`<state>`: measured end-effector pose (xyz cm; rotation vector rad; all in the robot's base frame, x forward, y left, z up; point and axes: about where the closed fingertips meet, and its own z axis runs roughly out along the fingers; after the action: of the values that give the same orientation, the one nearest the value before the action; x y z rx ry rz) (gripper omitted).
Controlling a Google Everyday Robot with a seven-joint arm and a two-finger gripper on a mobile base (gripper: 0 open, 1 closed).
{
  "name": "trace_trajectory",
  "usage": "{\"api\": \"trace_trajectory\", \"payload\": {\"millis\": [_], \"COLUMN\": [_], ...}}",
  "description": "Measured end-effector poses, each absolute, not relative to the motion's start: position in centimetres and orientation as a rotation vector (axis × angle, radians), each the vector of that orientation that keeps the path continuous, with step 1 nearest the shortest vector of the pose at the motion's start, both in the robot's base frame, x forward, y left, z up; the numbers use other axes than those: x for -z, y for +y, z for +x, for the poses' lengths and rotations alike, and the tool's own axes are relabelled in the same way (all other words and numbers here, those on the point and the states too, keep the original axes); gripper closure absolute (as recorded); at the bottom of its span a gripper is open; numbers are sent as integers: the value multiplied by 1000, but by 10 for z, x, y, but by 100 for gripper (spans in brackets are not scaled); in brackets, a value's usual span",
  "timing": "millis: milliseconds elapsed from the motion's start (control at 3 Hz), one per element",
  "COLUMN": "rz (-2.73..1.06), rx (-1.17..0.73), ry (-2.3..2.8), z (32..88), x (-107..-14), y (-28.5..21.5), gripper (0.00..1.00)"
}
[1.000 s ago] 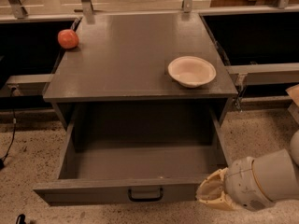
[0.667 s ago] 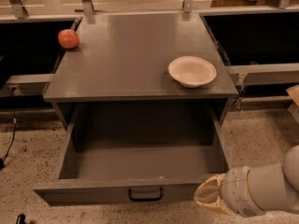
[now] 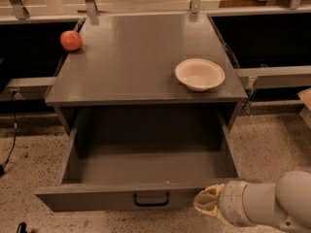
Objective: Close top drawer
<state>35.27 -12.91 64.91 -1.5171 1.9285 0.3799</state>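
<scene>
The top drawer (image 3: 146, 166) of the gray cabinet is pulled far out and its deep box is empty. Its wide flat front (image 3: 97, 198) faces me at the bottom of the camera view, with a small dark pull handle (image 3: 151, 199) in the middle. My gripper (image 3: 208, 205) is at the bottom right, just in front of the right end of the drawer front, on a white arm (image 3: 272, 205) that comes in from the right edge.
A cream bowl (image 3: 199, 74) sits on the cabinet top (image 3: 136, 57) at the right. A red apple (image 3: 71, 41) sits at its far left corner. Metal rails run behind. Speckled floor (image 3: 272, 140) lies on both sides. A black cable (image 3: 12, 144) hangs at left.
My gripper has moved left along the drawer front, closer to its right end. The drawer has moved in slightly; the bowl and apple have not moved.
</scene>
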Motion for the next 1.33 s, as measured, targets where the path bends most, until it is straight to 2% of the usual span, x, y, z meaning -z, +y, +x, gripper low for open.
{"api": "trace_trajectory", "payload": {"millis": [333,667,1333], "rz": [-1476,-1473,-1473], "rx": [-361,-355,-355], "ry": [1911,1910,1910], "z": [359,360,360], "x": [-635,-635,-635], "y": [-126,-126,-126], "gripper": [100,81,35]}}
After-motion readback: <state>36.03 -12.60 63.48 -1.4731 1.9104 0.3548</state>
